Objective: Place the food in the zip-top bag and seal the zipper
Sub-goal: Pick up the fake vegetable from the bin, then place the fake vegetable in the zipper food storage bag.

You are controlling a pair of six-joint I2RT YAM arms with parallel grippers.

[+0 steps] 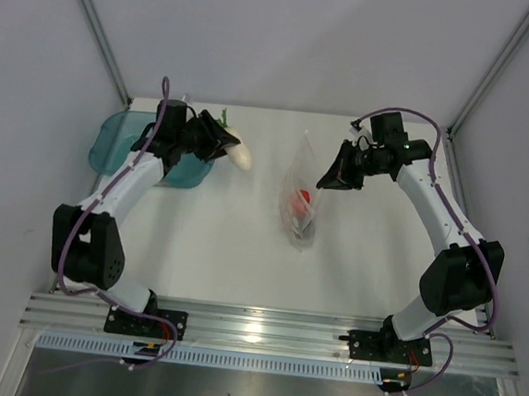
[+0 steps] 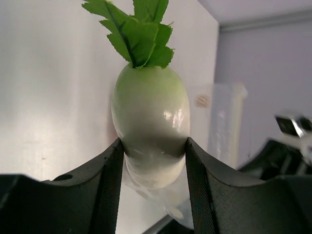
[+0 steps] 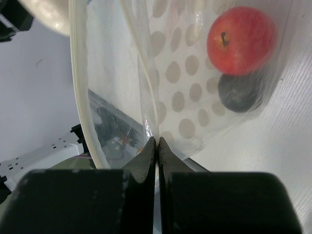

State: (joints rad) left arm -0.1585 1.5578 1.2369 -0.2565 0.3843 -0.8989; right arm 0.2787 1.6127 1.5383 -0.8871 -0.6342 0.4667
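While radish (image 2: 151, 112) in left hand (image 1: 221, 142), bare table (image 1: 260, 244) between it and bag (image 1: 299, 176).

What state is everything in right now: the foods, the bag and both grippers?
White oblong toy radish with green leaves: gripped, outside the bag.
Red tomato-like ball: inside the bag.
Dark round piece: inside the bag, against the ball.
Clear crinkly zip-top bag: mouth open.
Zipper strip: unsealed.
Left gripper: shut on the radish.
Right gripper: shut on the bag's lip.

White arm links (image 1: 127, 184), black joints (image 1: 89, 243), purple cables (image 1: 164, 92); matte black claw fingers (image 2: 109, 195)
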